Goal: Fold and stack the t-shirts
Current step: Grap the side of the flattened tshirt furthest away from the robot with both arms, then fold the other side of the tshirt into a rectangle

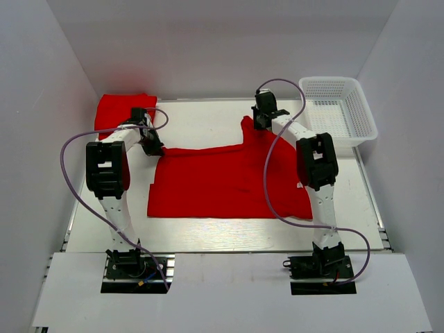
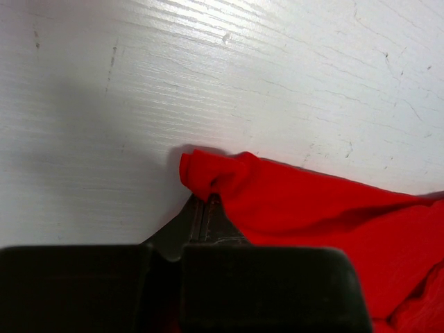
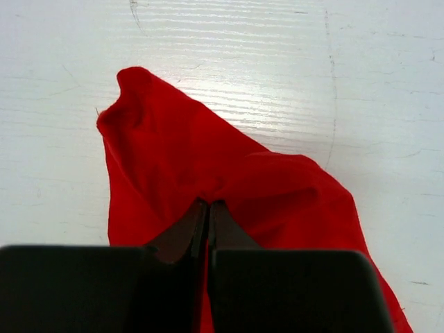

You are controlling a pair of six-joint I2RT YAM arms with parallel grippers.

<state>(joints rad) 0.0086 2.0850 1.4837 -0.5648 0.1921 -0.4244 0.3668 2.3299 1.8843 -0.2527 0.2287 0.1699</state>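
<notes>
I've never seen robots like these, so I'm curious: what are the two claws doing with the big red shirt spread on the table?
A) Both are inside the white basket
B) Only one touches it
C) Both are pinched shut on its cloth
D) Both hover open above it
C: the left gripper and the right gripper each have their jaws closed on a bunched far edge of the spread t-shirt.

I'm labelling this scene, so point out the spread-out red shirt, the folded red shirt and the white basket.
spread t-shirt [image 1: 222, 184]: top view, middle of its body.
folded t-shirt [image 1: 116, 108]: top view, its upper face.
basket [image 1: 347, 141]: top view, near wall.
</notes>
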